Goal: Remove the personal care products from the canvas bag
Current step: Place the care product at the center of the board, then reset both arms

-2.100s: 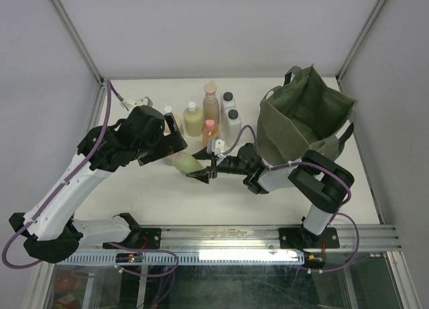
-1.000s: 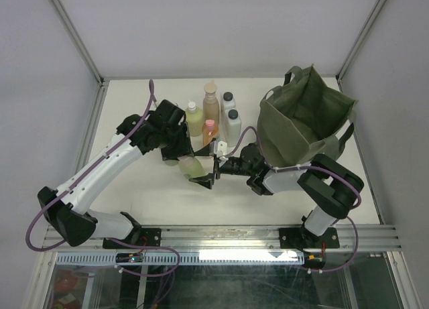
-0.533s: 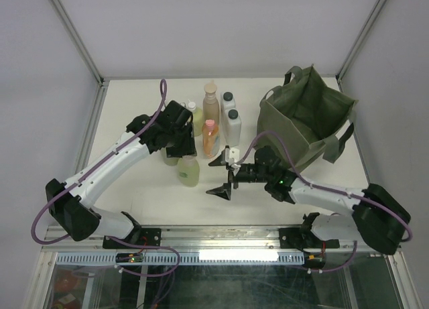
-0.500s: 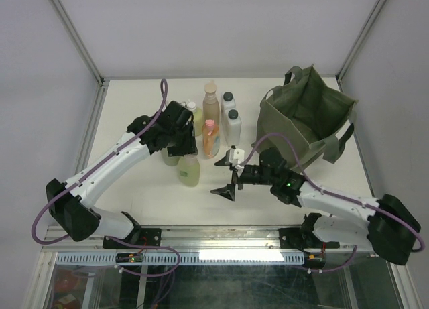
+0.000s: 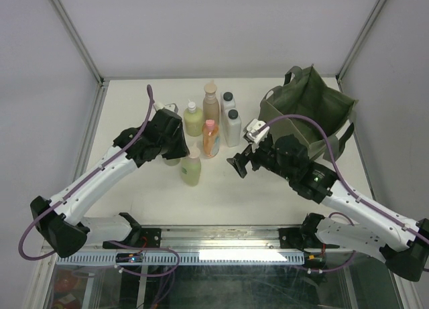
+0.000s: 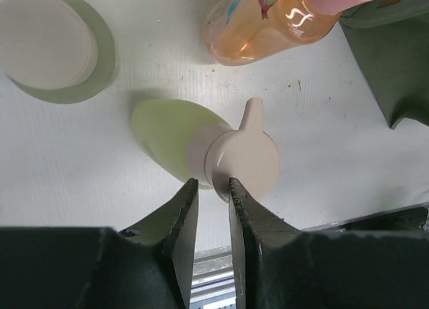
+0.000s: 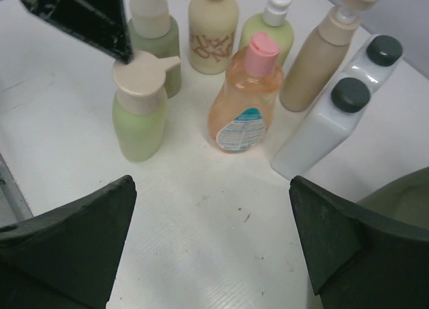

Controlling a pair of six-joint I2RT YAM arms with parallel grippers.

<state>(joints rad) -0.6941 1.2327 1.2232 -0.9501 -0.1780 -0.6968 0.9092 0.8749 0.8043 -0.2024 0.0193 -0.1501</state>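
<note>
Several personal care products stand upright on the table left of the olive canvas bag. The nearest is a light green bottle with a beige cap. My left gripper hangs just over it, its tips at the cap's edge. The jaws are a narrow gap apart with only table between them. Behind it are an orange bottle, a tan one, two white ones with black caps, a beige one and a yellow-green one. My right gripper is wide open and empty, above the table beside the bag.
A second green bottle stands close behind the left gripper, partly hidden from above. The bag's corner lies right of the right gripper. Metal frame posts run along both sides, and a rail runs along the near edge.
The light green bottle went from tilted between both grippers to standing alone. The left jaws narrowed over it. The right gripper rose and swung back toward the bag.
</note>
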